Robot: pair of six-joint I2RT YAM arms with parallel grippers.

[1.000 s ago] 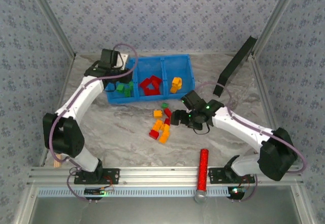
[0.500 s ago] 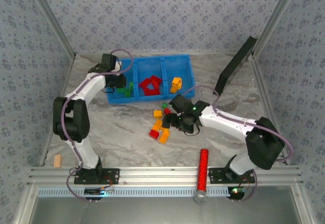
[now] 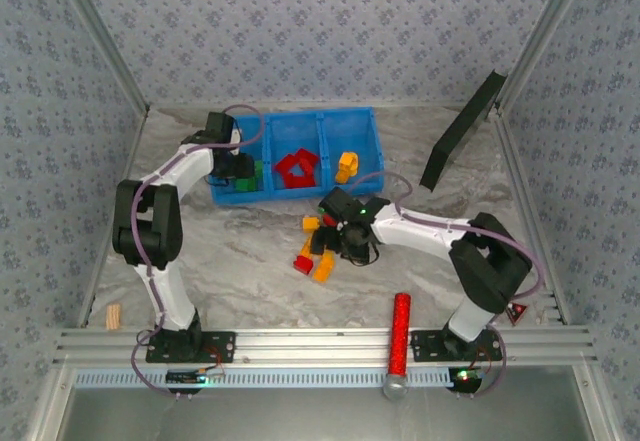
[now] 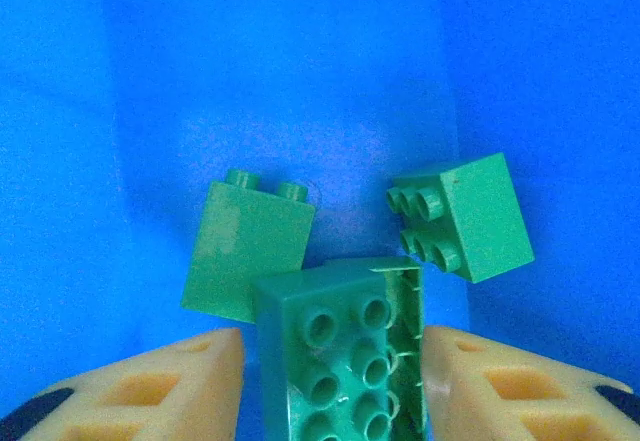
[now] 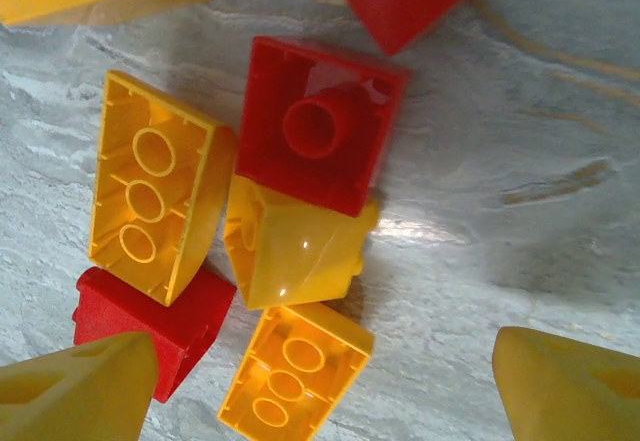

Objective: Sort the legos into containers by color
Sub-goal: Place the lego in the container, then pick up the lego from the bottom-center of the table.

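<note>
Top view: blue tray (image 3: pixel 300 114) sits at far side of table (image 3: pixel 200 261). L compartment holds greens, mid holds reds (image 3: pixel 295 168), R holds orange-yellow bricks (image 3: pixel 346 166). Loose pile (image 3: pixel 318 246) lies unsorted near tray. Est. about half done.

L wrist: left gripper (image 4: pixel 335 361) is inside green compartment, fingers flanking a green brick (image 4: pixel 340 321). Can't tell if clamped.

R wrist: right gripper (image 5: pixel 320 391) spread wide, empty, over red + orange-yellow legos.

The legos (image 5: pixel 305 251) are smooth, glossy plastic — a yellow one carries a bright highlight. The blue tray (image 4: pixel 280 61) is plastic with softer sheen; the desk (image 5: pixel 520 101) — veined, marble-like, faintly shiny.
</note>
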